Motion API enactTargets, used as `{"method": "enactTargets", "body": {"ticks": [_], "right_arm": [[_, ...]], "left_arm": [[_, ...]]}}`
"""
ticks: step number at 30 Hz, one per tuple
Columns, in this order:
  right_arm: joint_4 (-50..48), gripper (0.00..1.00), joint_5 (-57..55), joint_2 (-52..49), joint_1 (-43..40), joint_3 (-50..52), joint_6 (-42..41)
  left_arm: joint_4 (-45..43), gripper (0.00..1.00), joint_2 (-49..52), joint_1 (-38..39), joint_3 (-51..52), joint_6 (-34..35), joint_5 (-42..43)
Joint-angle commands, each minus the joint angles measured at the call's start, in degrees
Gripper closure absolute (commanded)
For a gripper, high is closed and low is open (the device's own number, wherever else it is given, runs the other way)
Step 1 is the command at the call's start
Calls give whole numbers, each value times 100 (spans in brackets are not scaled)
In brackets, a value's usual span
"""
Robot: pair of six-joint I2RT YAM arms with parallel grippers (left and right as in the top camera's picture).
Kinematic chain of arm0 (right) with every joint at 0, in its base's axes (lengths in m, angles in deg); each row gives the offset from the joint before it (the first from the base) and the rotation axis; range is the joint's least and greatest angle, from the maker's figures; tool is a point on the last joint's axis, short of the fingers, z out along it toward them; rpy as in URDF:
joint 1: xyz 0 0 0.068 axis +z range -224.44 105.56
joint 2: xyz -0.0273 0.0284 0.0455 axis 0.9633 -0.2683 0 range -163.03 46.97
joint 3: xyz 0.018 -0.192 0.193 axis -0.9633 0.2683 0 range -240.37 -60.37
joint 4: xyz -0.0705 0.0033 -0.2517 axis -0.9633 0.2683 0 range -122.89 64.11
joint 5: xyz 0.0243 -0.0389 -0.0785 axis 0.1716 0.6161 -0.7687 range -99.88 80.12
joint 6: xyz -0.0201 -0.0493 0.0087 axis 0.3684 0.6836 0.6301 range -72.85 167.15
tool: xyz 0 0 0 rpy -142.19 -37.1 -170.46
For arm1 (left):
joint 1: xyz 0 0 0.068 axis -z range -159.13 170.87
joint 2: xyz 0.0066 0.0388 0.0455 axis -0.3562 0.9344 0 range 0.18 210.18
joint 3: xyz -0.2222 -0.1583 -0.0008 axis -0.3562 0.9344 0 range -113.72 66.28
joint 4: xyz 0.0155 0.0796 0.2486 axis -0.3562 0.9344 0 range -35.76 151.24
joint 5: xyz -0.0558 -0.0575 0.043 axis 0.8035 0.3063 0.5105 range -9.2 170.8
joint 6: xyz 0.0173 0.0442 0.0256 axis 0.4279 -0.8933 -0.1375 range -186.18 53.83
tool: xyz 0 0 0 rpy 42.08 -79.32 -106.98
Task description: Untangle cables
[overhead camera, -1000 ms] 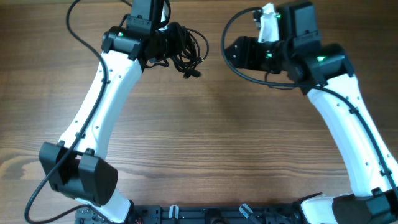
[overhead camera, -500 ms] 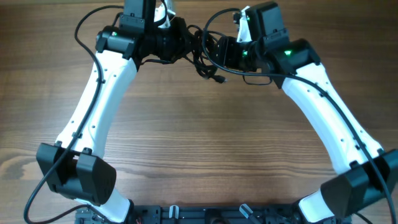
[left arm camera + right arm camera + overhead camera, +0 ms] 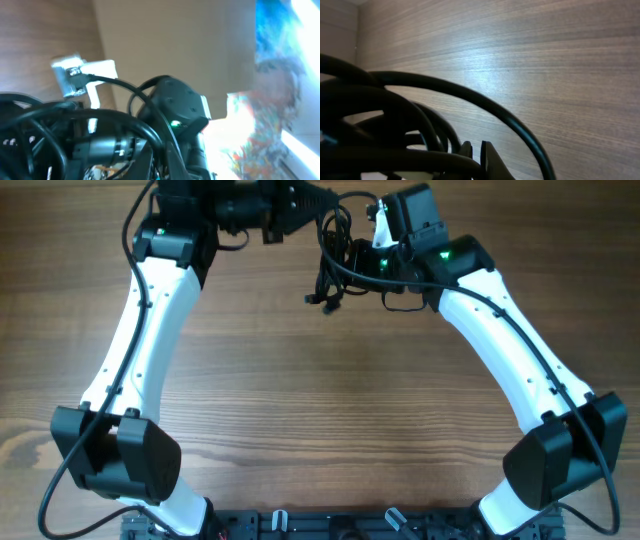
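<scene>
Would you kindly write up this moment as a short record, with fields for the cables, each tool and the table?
cables: black tangled bundle near the table's far edge, two plug ends sticking out toward the near side
right tool: against the bundle, fingertips nearly together, apparently gripping a cord
left tool: at the far end of the bundle; contact and opening unclear
table: wood-grain surface
task state: cables not yet untangled

Black cables (image 3: 395, 115) in thick, seemingly tangled loops close to the lens, wooden table (image 3: 545, 60) behind.
</scene>
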Motion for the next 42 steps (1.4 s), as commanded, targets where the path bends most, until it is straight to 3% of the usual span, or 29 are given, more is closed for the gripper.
{"method": "enactTargets", "body": {"ticks": [1,5,9,13,14,17,20,23,24,27,30,32,36,40,41,42], "right_arm": [[306,96,-109,-166,-61,17,190],[748,95,-431,-166,-142,17,367],[1252,96,-573,-166,-363,17,562],[1355,96,17,-160,-380,15,1740],[1355,96,162,-146,-382,11,1864],[1300,96,822,-94,-378,11,2275],[1322,94,765,-85,-319,11,2262],[1285,80,216,-79,-448,-131,1631],[1287,74,302,-61,-562,-227,1565],[1447,69,1292,116,-946,-573,1799],[1646,62,1552,404,-1215,-704,1867],[1777,55,1154,560,-1318,-704,1827],[2168,44,140,579,-1331,-702,1762],[2221,36,52,575,-1329,-702,1814],[2218,35,33,568,-1329,-702,1818],[2218,35,24,557,-1329,-702,1821]], "left_arm": [[-1200,96,-118,-323,-149,1633,452],[-2695,96,-118,-994,-149,2562,125],[-3036,96,-118,-1856,-146,2264,-131],[-855,96,-111,-1937,-146,87,131],[345,96,-111,-1882,-146,-960,59],[3222,96,-107,-1620,-146,-3261,-1069],[4468,96,-107,-1222,-146,-4068,-2437],[4675,96,-107,-638,-90,-4089,-3394],[4673,96,-98,-446,-57,-4052,-3801],[4618,93,57,59,-11,-3724,-4852],[4463,85,323,313,-11,-3729,-4887],[4415,75,621,448,-11,-3729,-4885],[4544,73,1200,621,-11,-3731,-4887],[4583,57,1786,883,-11,-3722,-4883],[4566,61,1926,977,-11,-3635,-4887],[4553,72,2020,1032,-11,-3563,-4885]]}}
